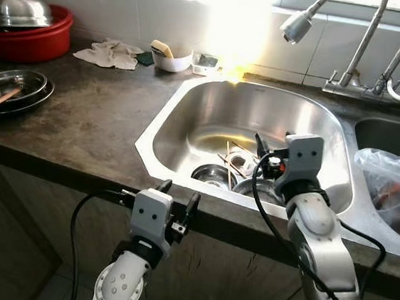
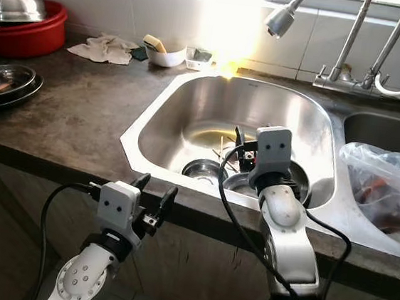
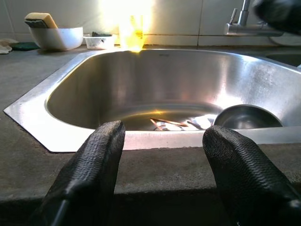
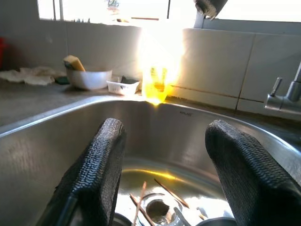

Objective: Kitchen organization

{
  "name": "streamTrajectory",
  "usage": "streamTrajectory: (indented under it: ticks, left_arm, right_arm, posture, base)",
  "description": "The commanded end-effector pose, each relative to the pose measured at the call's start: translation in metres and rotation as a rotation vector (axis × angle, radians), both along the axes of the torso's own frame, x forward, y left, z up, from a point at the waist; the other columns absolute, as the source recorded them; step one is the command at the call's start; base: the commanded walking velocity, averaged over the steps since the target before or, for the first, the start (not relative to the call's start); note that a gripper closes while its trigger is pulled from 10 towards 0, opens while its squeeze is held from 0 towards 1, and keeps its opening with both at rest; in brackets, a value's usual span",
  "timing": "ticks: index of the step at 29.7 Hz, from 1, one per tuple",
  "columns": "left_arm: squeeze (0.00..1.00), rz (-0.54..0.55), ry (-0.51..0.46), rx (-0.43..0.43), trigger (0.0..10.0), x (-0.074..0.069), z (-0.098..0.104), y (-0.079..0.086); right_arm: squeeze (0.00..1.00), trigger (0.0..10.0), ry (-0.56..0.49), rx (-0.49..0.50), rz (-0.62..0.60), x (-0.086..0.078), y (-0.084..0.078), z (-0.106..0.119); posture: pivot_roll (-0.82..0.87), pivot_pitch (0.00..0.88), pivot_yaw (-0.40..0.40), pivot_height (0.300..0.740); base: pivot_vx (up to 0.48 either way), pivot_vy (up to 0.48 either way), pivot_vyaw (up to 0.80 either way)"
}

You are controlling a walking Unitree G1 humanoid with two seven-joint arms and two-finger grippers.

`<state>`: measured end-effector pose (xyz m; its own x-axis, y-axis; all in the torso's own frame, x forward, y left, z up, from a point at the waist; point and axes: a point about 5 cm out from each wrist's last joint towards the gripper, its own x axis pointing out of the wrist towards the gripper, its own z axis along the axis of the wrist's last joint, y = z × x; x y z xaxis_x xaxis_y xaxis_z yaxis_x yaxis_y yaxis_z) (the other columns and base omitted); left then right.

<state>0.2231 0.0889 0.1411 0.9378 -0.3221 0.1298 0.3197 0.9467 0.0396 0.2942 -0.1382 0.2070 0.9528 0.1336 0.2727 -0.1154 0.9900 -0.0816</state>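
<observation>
- hovering my right gripper over the rounded steel sink, ribbed black fingers wide, empty.
- thin chopsticks lie crossed near the drain, beside shiny round bowls.
- my left gripper waits wide at the stone counter edge.

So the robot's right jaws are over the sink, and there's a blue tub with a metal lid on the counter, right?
Almost. The tub on the counter is red, not blue, as the left eye view shows. The rest holds: a metal lid sits on it, and the right gripper is over the sink, its jaws open.
</observation>
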Motion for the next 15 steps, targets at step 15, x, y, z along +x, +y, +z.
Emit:
streamTrajectory:
  ticks: [15]
  left_arm:
    - [0.0,0.023,0.006,0.032,10.0,0.001,-0.001,0.005]
  right_arm:
    - [0.0,10.0,-0.02,0.084,0.014,-0.034,0.009,-0.009]
  posture:
    - [0.04,0.078,-0.013,0.74]
  base:
    - [0.0,0.0,0.0]
